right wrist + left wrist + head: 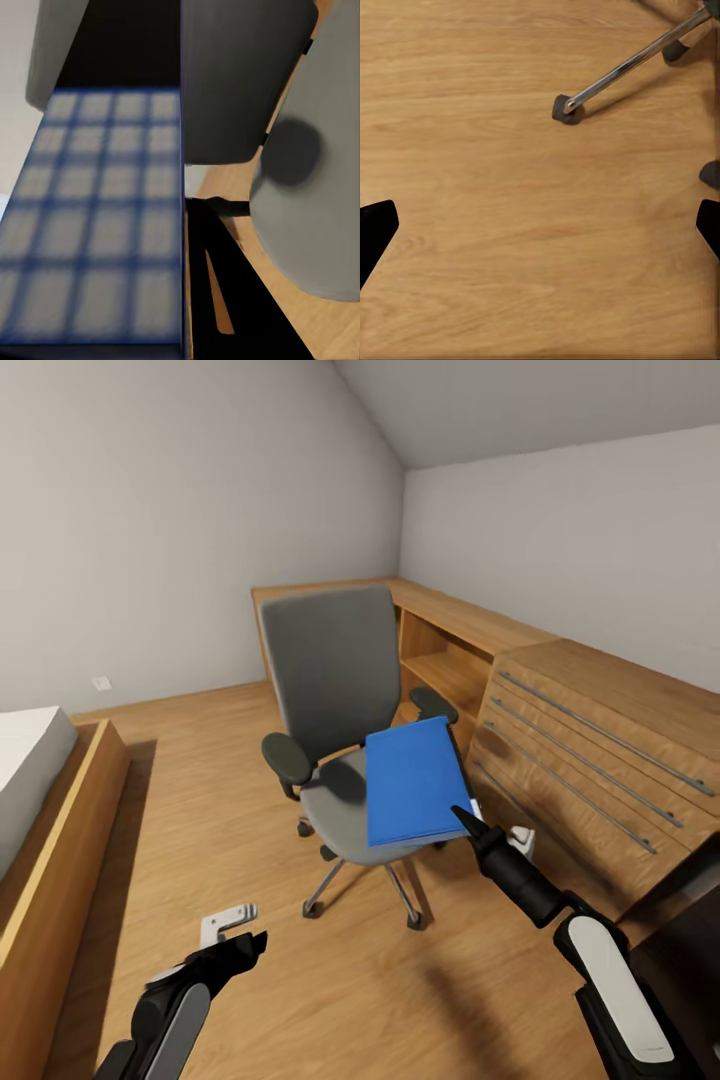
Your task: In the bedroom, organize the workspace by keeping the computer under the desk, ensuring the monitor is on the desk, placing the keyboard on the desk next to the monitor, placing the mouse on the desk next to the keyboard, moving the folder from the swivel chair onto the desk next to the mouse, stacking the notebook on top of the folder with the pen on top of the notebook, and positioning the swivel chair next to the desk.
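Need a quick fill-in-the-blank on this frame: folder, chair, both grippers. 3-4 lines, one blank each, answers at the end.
1. The folder is bright ____ in colour.
2. The right gripper is shut on the folder's near ____.
3. The folder is tilted over the seat of the ____, between its black armrests.
4. The left gripper is open and hangs low over the wooden ____.

Missing words: blue; edge; swivel chair; floor

The folder (415, 782) covers much of the chair (335, 690) seat beyond the right pincer (478, 823), whose fingertips hide at the folder's near edge. Up close, the folder (97, 217) blurs badly.
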Motion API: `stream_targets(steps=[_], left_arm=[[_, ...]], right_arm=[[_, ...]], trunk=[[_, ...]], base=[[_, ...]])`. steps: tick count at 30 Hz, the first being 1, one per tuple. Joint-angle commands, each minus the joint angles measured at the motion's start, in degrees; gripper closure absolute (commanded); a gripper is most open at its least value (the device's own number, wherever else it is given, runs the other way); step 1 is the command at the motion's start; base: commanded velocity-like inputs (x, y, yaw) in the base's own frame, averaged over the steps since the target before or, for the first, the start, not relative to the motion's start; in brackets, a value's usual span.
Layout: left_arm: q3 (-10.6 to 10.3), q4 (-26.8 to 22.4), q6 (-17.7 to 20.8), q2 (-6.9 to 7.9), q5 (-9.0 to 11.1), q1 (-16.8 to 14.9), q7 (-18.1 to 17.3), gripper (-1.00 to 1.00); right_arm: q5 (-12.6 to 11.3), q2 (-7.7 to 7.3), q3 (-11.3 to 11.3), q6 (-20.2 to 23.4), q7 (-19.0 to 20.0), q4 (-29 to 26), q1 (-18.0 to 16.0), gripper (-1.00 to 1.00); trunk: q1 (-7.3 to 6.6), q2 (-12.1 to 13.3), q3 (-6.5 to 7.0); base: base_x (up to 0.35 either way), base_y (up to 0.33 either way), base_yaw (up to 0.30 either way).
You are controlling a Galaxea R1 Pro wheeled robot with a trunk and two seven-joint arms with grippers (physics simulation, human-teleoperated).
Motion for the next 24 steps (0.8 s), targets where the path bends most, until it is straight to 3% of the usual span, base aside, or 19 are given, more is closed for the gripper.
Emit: stream_targets(steps=[1, 4, 5, 9, 10, 11, 15, 24], left_arm=[[-0.2, -0.04, 0.11, 0.02, 0.67, -0.03, 0.58, -1.0], [-0.29, 1.17, 0.12, -0.03, 0.68, -0.03, 0.72, -1.0], [-0.25, 4.58, -0.04, 0.12, 0.65, 0.08, 1.81, -1.0], [-0.25, 9.72, -2.24, 0.14, 0.59, 2.72, 2.77, -1.0], [-0.33, 23.46, -16.93, 0.37, 0.47, 4.8, 2.65, -1.0], [-4.74, 34.56, -34.7, 0.4, -0.78, 5.26, 2.41, -1.0], [-7.05, 37.37, -38.89, 0.38, -1.27, 5.31, 2.46, -1.0], [-7.72, 45.41, -39.92, 0.28, -1.43, 5.33, 2.45, -1.0]], right_arm=[[-0.29, -0.3, -0.04, 0.17, 0.74, -0.03, 0.13, 1.0], [-0.89, -0.56, -1.17, 0.0, 1.52, -0.08, 0.43, 1.0], [-1.24, -0.63, -3.52, -0.1, 1.8, -0.15, 0.57, 1.0], [-1.38, -0.7, -5.19, 0.07, 1.88, -0.66, 0.61, 1.0], [-1.43, -0.57, -7.29, 0.05, 1.89, -0.95, 0.62, 1.0], [-1.37, -0.43, -8.14, -0.24, 1.83, -0.97, 0.62, 1.0], [-1.36, -0.41, -8.33, -0.41, 1.82, -0.98, 0.62, 1.0], [-1.28, -0.41, -8.49, -2.94, 1.86, -0.98, 0.62, 1.0]], trunk=[[-0.23, 0.4, 0.14], [-0.89, 1.6, 0.68], [-1.11, 2.0, 0.86], [-1.99, 3.6, 1.57], [-2.21, 4.01, 1.75], [-2.43, 4.41, 1.93], [-3.31, 6.01, 2.65], [-5.28, 9.62, 4.27]], base=[[0.0, 0.0, 0.0], [0.0, 0.0, 0.0], [0.0, 0.0, 0.0], [0.0, 0.0, 0.0], [0.0, 0.0, -0.017], [0.0, 0.0, -0.223], [0.0, 0.0, -0.247], [0.0, 0.0, -0.269]])
